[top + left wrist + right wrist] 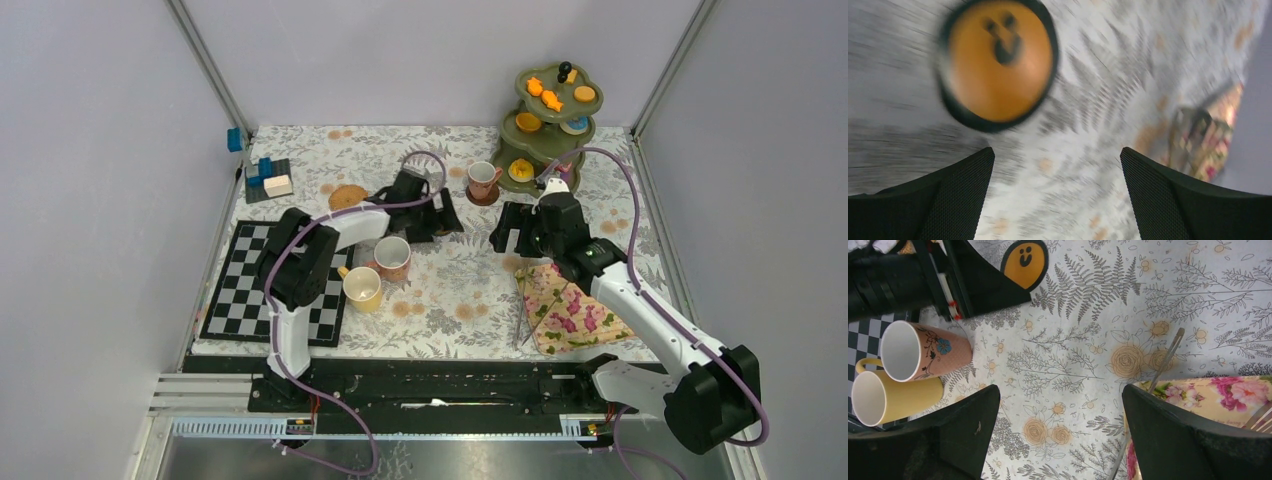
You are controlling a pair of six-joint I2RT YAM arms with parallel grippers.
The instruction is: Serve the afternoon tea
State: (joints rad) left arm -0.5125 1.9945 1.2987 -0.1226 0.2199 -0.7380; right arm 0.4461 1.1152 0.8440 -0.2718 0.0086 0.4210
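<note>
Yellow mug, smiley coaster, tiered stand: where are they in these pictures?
Yellow mug (pixel 908 396), right wrist view, on its yellow side.
Smiley coaster (pixel 998 65), left wrist view, on its orange face.
Tiered stand (pixel 562 112), top view, on the top tier's front rim.

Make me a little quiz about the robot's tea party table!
1. True or false: the left gripper and the right gripper each hold a mug.
2. What colour is the mug nearest the green stand? A) yellow B) pink C) blue
3. How many mugs show in the top view?
Key: 1 false, both are open and empty. 2 B, the pink mug. 3 three, with the yellow mug and the other pink mug.
</note>
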